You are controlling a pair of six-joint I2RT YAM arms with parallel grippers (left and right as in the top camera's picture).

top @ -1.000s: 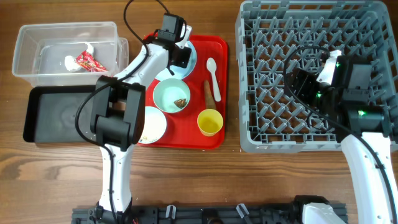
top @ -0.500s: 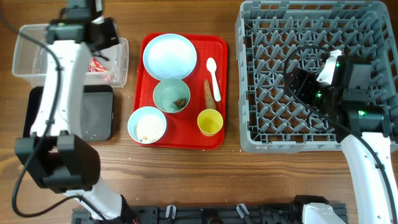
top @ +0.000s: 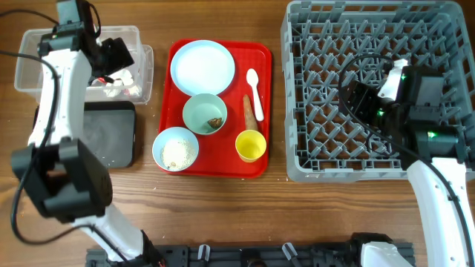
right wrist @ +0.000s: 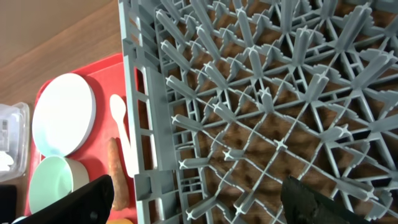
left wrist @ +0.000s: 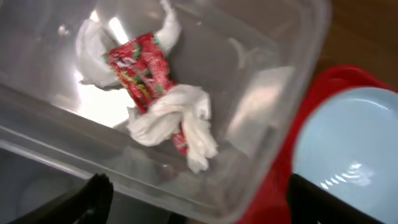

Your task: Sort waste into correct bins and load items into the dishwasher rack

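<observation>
My left gripper hangs open over the right end of the clear tub with nothing between its fingers. Below it in the tub lie the red-and-white wrapper and white tissue scraps. The black tray sits just in front of the tub. On the red tray are a pale blue plate, a bowl with a brown lump, a bowl with rice, a yellow cup, a white spoon and a carrot-like stick. My right gripper stands open over the grey dishwasher rack, holding nothing.
The red tray lies between the bins and the rack. The rack's left wall stands right beside the spoon and the stick. Bare wooden table runs along the front edge.
My left arm swung from the plate on the red tray over to the clear tub and opened; white tissue now lies in the tub. The right arm has not moved.
</observation>
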